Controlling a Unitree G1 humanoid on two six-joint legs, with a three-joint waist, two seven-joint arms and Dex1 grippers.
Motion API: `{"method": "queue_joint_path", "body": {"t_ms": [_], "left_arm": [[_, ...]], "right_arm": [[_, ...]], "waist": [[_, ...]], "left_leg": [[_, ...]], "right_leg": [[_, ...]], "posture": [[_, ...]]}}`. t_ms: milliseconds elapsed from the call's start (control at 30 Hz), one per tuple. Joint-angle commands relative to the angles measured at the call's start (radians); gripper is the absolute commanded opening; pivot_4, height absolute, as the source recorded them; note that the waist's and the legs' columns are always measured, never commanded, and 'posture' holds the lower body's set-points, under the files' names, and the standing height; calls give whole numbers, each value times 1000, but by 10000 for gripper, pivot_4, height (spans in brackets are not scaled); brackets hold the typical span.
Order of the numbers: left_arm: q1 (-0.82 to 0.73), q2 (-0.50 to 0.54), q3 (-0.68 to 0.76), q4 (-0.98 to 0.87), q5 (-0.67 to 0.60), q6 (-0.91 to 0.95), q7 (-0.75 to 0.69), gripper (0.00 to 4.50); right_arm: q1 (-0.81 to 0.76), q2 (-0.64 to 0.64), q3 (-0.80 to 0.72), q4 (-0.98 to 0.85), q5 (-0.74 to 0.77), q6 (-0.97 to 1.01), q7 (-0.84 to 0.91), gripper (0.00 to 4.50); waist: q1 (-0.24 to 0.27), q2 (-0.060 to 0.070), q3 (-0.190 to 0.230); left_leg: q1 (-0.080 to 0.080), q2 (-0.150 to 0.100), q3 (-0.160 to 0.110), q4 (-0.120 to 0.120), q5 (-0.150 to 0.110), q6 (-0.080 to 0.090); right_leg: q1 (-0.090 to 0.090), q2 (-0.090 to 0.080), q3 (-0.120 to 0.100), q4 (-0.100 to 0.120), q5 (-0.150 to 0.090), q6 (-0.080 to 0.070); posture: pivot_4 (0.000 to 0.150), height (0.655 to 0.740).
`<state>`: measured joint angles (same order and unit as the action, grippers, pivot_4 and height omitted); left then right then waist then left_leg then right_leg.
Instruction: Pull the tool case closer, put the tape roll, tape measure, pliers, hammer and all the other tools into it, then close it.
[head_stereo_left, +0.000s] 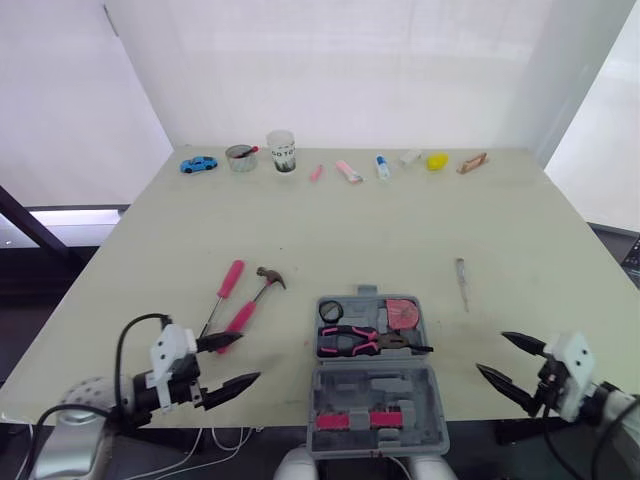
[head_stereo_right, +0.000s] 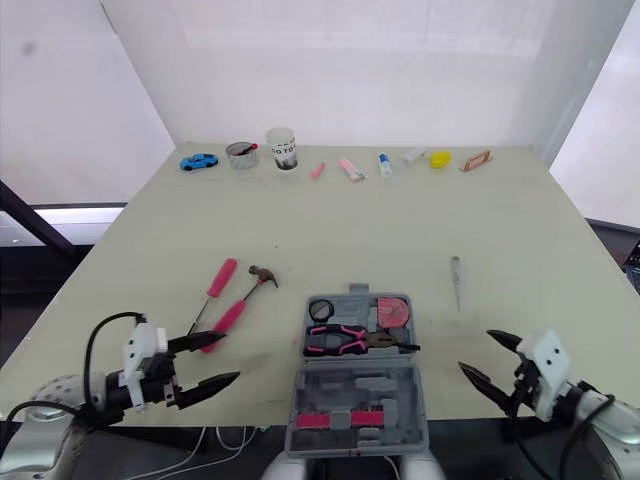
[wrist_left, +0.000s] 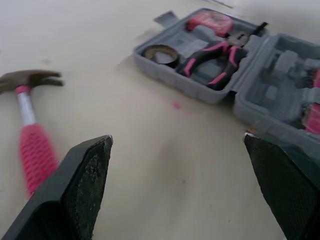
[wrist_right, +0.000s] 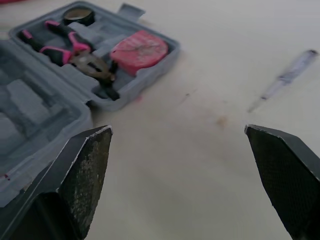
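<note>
tool case (head_stereo_left: 345, 386): open, at the near table edge; holds tape roll (head_stereo_left: 331, 310), pliers (head_stereo_left: 365, 340), tape measure (head_stereo_left: 403, 314). hammer (head_stereo_left: 252, 300): on the table, left of the case. left gripper (head_stereo_left: 249, 359): fingers spread wide, empty, near the hammer handle. right gripper (head_stereo_left: 491, 352): fingers spread wide, empty.

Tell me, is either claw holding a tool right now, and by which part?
Nothing is held. The left claw and the right claw are both open and empty. The hammer lies free beside the left claw.
</note>
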<state>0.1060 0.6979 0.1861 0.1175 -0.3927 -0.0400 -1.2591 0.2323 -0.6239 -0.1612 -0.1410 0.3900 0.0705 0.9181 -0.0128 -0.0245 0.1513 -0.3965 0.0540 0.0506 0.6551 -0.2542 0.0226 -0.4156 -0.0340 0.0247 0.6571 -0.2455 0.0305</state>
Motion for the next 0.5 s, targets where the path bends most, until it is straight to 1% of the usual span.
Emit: {"method": "queue_joint_path", "body": {"t_ms": [33, 67, 100, 200, 233, 267, 300, 500], "left_arm": [[-30, 5, -47, 29, 34, -46, -32, 26568], [-48, 8, -74, 48, 54, -63, -45, 21762], [-63, 6, -92, 61, 64, -72, -53, 16355], [-99, -2, -131, 95, 86, -78, -56, 1536], [-105, -2, -144, 104, 94, -87, -63, 0], [-111, -3, -155, 111, 98, -94, -68, 0], [-119, -8, -166, 115, 99, -93, -72, 0], [-158, -20, -212, 132, 107, -73, -74, 0]], "right_arm": [[-51, -22, 38, 36, -26, -15, 49, 35862], [-85, -27, 68, 56, -47, -22, 66, 31978], [-113, -33, 95, 74, -69, -30, 82, 26367], [-161, -63, 160, 138, -130, -72, 135, 11363], [-174, -65, 174, 158, -142, -86, 145, 6878], [-190, -62, 185, 179, -151, -99, 151, 4330], [-211, -57, 199, 201, -160, -108, 156, 503], [-297, -42, 267, 308, -222, -178, 185, 503]], "waist": [[1, 0, 0], [1, 0, 0], [1, 0, 0], [2, 0, 0], [2, 0, 0], [2, 0, 0], [2, 0, 0], [1, 0, 0]], "left_leg": [[0, 0, 0, 0, 0, 0], [0, 0, 1, 0, 0, 0], [0, 0, 1, 0, 0, 0], [0, 0, 1, 0, 0, 0], [0, 0, 1, 0, 0, 0], [0, 0, 1, 0, 0, 0], [0, 0, 1, 0, 0, 0], [0, 0, 1, 2, 0, 0]], "right_leg": [[0, 0, 0, 0, 0, 0], [0, 0, 0, 0, 0, 0], [0, 0, -1, 0, 0, 0], [0, 1, -1, 1, 0, 0], [1, 1, -1, 1, 0, 0], [1, 1, -1, 1, 0, 0], [1, 1, -1, 1, 0, 0], [1, 1, -1, 2, 2, 3]], "posture": [[1500, 7400], [1500, 7400], [1500, 7400], [1500, 7400], [1500, 7400], [1500, 7400], [1500, 7400], [1500, 7400]]}}
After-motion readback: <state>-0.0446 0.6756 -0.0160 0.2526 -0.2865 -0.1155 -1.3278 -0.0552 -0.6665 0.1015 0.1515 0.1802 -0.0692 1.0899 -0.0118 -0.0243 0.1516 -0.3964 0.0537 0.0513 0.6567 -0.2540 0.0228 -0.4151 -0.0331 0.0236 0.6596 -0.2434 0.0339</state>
